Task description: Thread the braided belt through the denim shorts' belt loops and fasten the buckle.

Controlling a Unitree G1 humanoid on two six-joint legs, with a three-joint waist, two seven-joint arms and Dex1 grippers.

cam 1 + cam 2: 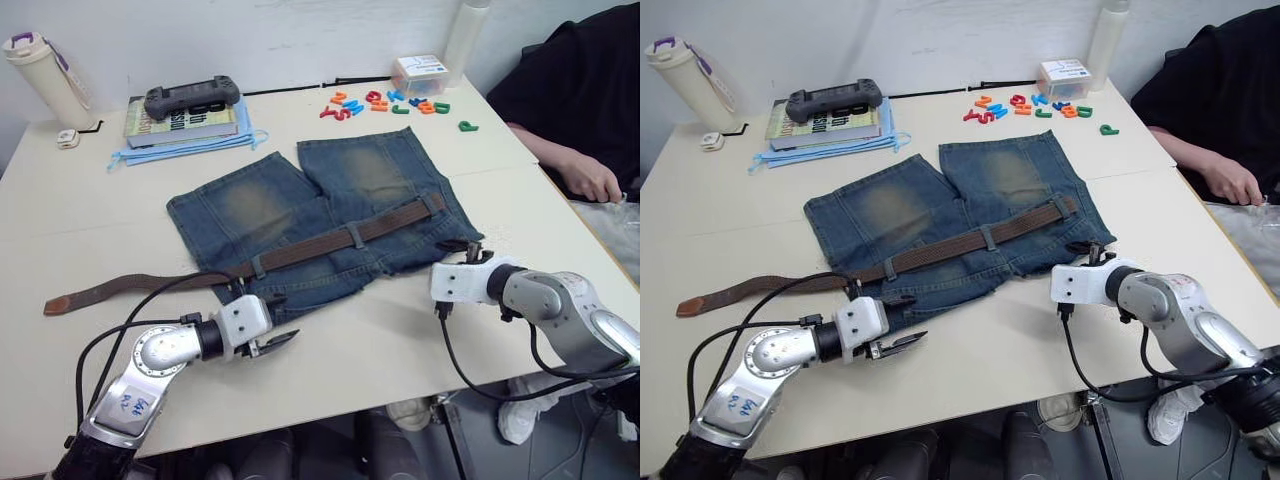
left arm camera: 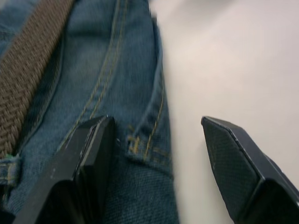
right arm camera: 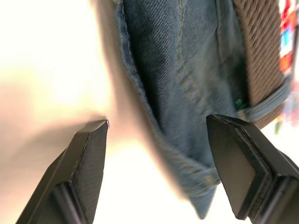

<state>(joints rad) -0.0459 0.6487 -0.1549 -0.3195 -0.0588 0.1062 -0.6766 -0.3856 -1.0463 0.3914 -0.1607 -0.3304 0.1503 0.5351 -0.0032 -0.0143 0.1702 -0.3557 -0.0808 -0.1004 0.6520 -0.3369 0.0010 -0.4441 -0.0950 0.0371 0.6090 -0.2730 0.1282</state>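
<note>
Both tools are gaping over the denim shorts (image 1: 320, 215) at mid-frame: left tool (image 1: 268, 322) lower left, right tool (image 1: 469, 248) right; the braided belt (image 1: 300, 250) is crossing the waistband.

It looks like an office or lab workroom: a plain white counter (image 1: 400, 350) against a bare wall, a book (image 1: 180, 123) and handheld controller (image 1: 192, 96) at its far left corner, and a seated person (image 1: 580, 110) along its right edge.
</note>
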